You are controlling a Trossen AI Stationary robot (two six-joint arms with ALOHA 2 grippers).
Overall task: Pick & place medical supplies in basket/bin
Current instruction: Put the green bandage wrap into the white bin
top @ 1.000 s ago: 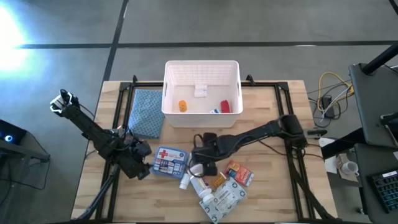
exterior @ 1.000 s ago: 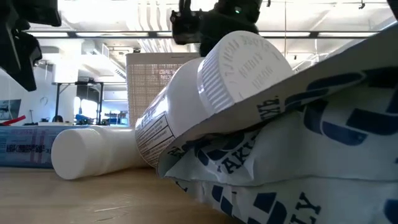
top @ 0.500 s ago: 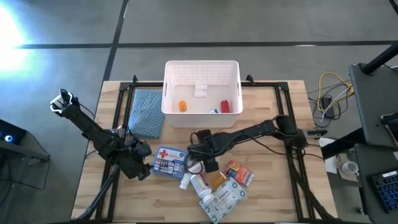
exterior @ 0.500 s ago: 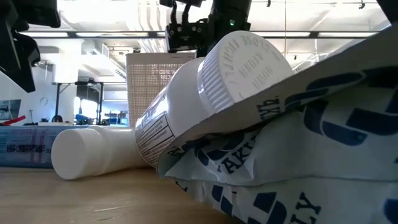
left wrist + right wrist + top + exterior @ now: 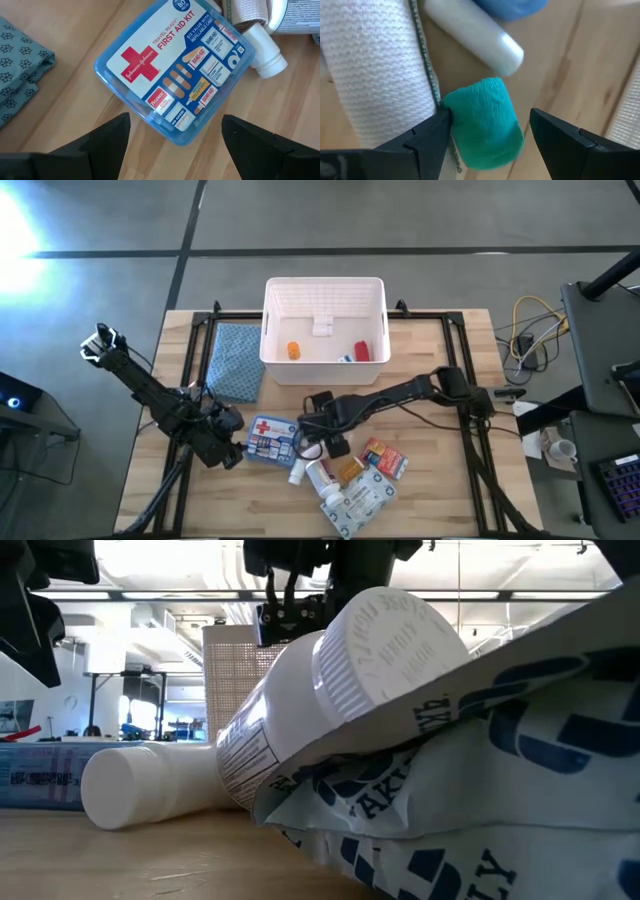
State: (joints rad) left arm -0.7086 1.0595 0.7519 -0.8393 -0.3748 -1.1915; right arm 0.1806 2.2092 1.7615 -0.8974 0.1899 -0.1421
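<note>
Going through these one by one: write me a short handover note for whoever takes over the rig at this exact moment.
Left tool: open, above the first-aid kit, holding nothing.
Right tool: open, fingers either side of a teal roll beside a white bandage roll; not closed on it.
Bin: at the table's far edge, already holding an orange item, a red one and a white one.
Left to move: the kit, white bottles, small boxes and the grey-white pack, clustered near the front edge.
</note>
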